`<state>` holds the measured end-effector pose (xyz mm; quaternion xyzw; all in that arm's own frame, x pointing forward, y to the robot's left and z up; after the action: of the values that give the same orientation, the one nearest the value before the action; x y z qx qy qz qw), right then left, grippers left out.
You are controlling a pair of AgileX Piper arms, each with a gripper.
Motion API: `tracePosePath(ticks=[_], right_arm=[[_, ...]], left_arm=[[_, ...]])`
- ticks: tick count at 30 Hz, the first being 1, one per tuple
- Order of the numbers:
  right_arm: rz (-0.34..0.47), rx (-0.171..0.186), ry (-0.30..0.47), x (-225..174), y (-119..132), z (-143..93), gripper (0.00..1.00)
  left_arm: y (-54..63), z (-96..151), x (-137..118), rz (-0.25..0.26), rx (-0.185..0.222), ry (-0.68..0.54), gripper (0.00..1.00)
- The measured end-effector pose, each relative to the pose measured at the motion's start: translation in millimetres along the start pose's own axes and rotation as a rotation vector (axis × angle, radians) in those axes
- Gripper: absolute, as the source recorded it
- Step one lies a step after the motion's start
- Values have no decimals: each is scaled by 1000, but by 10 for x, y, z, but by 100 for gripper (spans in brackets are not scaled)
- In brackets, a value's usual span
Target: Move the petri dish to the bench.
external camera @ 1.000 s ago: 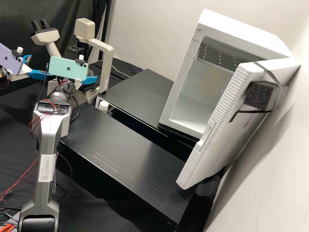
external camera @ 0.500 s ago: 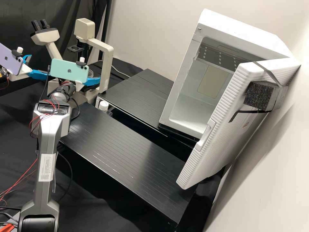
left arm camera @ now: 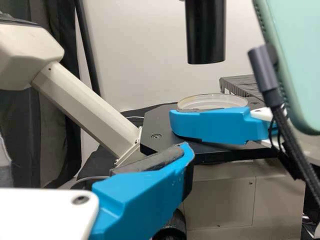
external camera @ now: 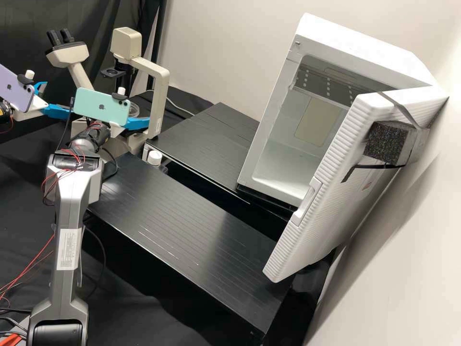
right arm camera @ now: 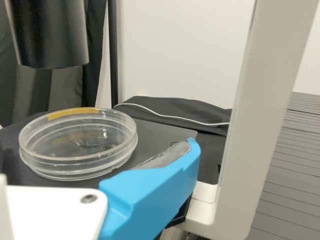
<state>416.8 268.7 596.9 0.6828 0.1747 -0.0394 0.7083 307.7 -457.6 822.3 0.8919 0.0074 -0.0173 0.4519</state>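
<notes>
Pickup seems the step; the blue-fingered right claw (external camera: 138, 123) gapes by the clear, round plastic dish (right arm camera: 78, 144); straddle, then squeeze.

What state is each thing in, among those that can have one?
Petri dish: flat on the microscope stage, lid looks on, not yet on the bench
Left gripper: open, empty
Right gripper: open, by the dish
Incubator: open
Door: swung out
Bottle: upright, capped
Microscope: standing; cannot tell if powered
Green phone: mounted, tilted
Purple phone: mounted, tilted
</notes>
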Motion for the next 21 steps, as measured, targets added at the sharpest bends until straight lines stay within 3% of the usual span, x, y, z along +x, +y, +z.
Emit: tracePosePath(ticks=[12, 17, 19, 20, 21], right_arm=[[-3, -72, 6, 43, -36, -55, 100], [-19, -65, -15, 59, -53, -42, 100], [-37, -44, -26, 67, -75, -32, 100], [-43, -36, -29, 69, -77, -34, 0], [-43, -27, -32, 71, -71, -39, 0]], left_arm=[[0, 0, 0, 0, 0, 0, 100], [0, 0, 0, 0, 0, 0, 100], [0, 0, 0, 0, 0, 0, 100], [0, 0, 0, 0, 0, 0, 100], [0, 0, 0, 0, 0, 0, 100]])
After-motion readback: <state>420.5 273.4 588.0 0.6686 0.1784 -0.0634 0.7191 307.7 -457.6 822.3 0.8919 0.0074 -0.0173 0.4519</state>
